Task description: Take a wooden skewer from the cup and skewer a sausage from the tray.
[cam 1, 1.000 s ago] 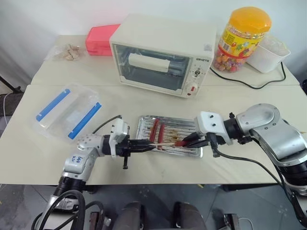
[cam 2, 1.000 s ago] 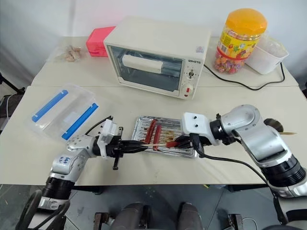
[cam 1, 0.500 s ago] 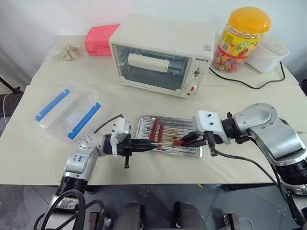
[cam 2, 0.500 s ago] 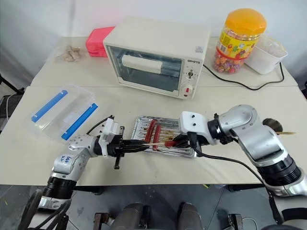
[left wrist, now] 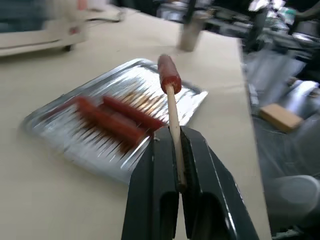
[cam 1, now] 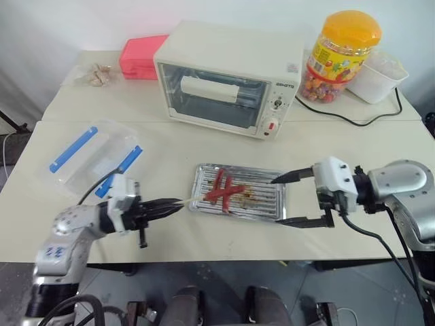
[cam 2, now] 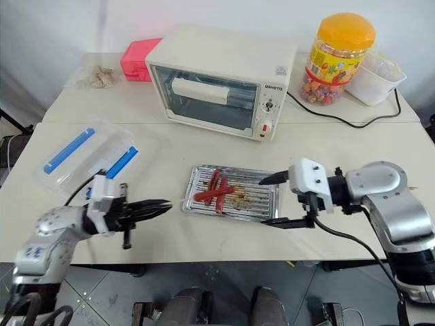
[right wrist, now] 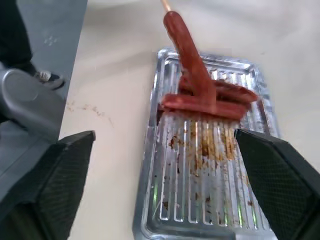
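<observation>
On the beige bench, a ribbed silver metal tray lies before a cream toaster oven. The deep-red sausage is impaled on the thin wooden skewer, clenched by the left end effector. The right end effector is spread wide, released

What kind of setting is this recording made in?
Probably a lab or test room set up as a mock kitchen: a white toaster oven, a greasy metal tray with sausages, and a candy jar sit on plain tables.

Deep-red sausage on thin pale wooden skewer, above ribbed silver tray.
</observation>
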`<move>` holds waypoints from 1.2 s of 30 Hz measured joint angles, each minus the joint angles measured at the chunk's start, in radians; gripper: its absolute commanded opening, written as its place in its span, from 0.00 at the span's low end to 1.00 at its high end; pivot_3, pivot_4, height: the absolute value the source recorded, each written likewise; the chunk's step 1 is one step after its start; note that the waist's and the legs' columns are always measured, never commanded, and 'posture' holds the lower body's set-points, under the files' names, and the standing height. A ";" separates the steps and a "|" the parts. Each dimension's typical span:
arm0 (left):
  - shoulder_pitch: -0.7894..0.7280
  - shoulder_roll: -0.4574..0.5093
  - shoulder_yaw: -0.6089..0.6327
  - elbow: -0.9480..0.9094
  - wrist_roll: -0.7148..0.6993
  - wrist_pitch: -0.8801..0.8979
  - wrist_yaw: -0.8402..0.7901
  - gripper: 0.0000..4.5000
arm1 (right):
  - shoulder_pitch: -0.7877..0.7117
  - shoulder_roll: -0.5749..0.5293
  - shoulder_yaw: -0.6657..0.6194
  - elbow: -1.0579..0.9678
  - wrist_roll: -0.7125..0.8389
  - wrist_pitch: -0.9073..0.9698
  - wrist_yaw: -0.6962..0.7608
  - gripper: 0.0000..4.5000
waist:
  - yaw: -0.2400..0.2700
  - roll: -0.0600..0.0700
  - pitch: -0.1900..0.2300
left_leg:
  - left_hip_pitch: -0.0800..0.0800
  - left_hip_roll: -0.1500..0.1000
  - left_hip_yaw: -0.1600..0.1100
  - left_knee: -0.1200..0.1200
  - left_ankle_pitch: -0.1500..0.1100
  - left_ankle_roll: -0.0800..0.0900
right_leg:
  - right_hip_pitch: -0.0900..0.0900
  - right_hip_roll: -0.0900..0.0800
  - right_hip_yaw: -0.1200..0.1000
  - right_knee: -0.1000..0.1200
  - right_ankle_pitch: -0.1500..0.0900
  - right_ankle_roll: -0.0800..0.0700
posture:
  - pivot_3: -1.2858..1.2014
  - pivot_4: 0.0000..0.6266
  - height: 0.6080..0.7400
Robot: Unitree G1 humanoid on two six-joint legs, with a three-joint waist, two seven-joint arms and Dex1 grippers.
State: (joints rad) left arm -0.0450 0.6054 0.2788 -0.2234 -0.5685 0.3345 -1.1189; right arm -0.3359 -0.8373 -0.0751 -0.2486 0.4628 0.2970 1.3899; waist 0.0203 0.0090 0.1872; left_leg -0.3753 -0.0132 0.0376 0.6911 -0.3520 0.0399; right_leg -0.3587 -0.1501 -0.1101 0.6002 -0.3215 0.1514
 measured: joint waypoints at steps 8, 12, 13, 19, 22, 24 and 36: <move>0.188 -0.094 0.299 -0.142 -0.157 0.046 0.273 0.00 | 0.159 0.231 -0.123 -0.065 0.135 -0.115 -0.155 0.99 | 0.001 0.000 0.000 | 0.002 0.000 0.000 0.000 -0.001 -0.001 | 0.001 0.000 0.002 0.001 0.000 0.000 | 0.52 0.24 1.00; 0.256 -0.160 0.473 -0.133 -0.241 0.049 0.426 0.00 | 0.241 0.299 -0.115 -0.104 0.095 -0.213 -0.216 0.99 | 0.001 -0.001 0.000 | 0.002 0.001 0.000 0.000 -0.001 -0.001 | 0.001 0.001 0.003 0.000 0.000 0.000 | 0.52 0.24 1.00; 0.251 -0.151 0.512 -0.109 -0.248 0.047 0.461 0.00 | 0.244 0.303 -0.104 -0.104 0.085 -0.225 -0.230 0.99 | 0.001 0.000 0.000 | 0.003 0.001 0.001 0.001 -0.001 -0.001 | 0.002 0.001 0.003 0.000 0.000 0.000 | 0.52 0.24 1.00; 0.130 0.005 0.480 0.074 -0.169 0.031 0.496 0.00 | 0.226 0.301 -0.075 -0.103 0.074 -0.244 -0.263 0.99 | 0.006 -0.002 -0.001 | 0.004 -0.001 0.001 0.001 -0.001 -0.001 | 0.003 0.000 0.003 0.001 0.000 0.000 | 0.52 0.24 1.00; 0.031 0.064 0.396 0.178 -0.110 0.025 0.470 0.00 | 0.219 0.295 -0.064 -0.102 0.073 -0.256 -0.263 0.99 | 0.001 -0.002 -0.001 | 0.004 -0.001 0.001 -0.001 -0.002 -0.001 | 0.000 0.000 0.003 0.004 0.000 0.000 | 0.52 0.24 1.00; -0.005 0.099 0.335 0.242 -0.078 0.022 0.428 0.00 | 0.214 0.289 -0.061 -0.101 0.073 -0.259 -0.263 0.99 | -0.002 -0.002 -0.001 | 0.005 -0.001 0.002 -0.003 -0.002 -0.002 | -0.001 0.000 0.002 0.006 0.000 0.000 | 0.52 0.24 1.00; -0.020 0.148 0.311 0.310 -0.058 0.033 0.354 0.12 | 0.250 0.252 -0.064 -0.105 0.072 -0.278 -0.288 1.00 | -0.022 -0.002 -0.001 | 0.006 0.000 0.002 -0.005 -0.002 -0.002 | -0.001 0.000 0.001 0.006 0.000 0.000 | 0.52 0.24 1.00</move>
State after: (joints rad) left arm -0.0649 0.7530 0.5897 0.0870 -0.6269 0.3671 -0.7646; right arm -0.0857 -0.5852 -0.1391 -0.3540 0.5348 0.0193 1.1019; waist -0.0013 0.0071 0.1860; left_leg -0.3692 -0.0129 0.0396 0.6862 -0.3536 0.0381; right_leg -0.3601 -0.1500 -0.1094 0.6062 -0.3217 0.1511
